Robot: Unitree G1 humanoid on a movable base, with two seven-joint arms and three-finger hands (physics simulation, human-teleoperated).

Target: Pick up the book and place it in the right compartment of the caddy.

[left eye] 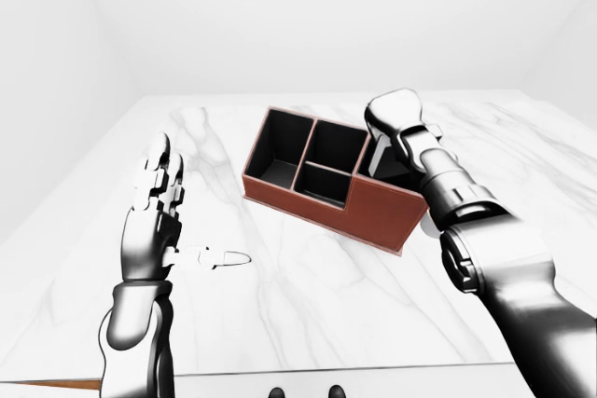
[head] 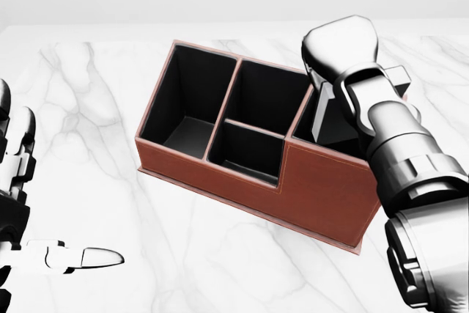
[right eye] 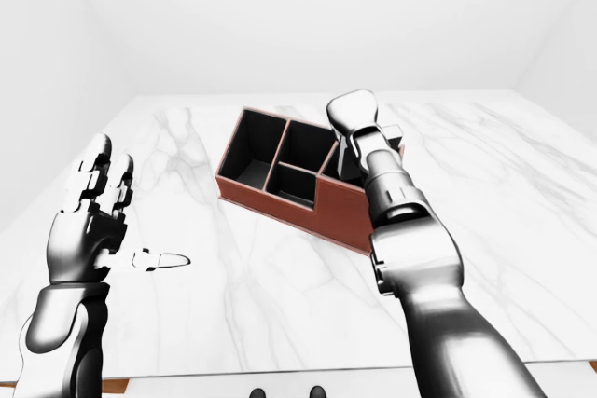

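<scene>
Two arms reach over a white marble table (left eye: 308,314). Nearest, at the left-eye view's lower left, the left forearm rises upright to the left hand (left eye: 159,207), which is spread fully open: its two long fingers (left eye: 160,170) point up the picture, side by side, and the thumb (left eye: 216,257) sticks out sideways toward the caddy. It holds nothing; whether it rests on the marble or hangs just above it cannot be told. The caddy (head: 322,192) lies to the right of that hand and a little farther up, apart from it.

From the lower right corner the right arm runs up the picture, forearm straight, and ends at the right hand (head: 344,60) poised over the caddy's rightmost compartment. The hand is seen from its back, wrist bent so the fingers point down into the box. A flat whitish slab (head: 333,119), which may be the book, hangs below the palm inside that compartment, its lower part hidden by the reddish-brown wall. The fingers are concealed behind the hand, so whether they clasp the slab or have let go cannot be told.

Left of the right hand, the caddy's other three black-lined compartments are one long and two short. The box sits askew on the marble, its near wall slanting down to the right
</scene>
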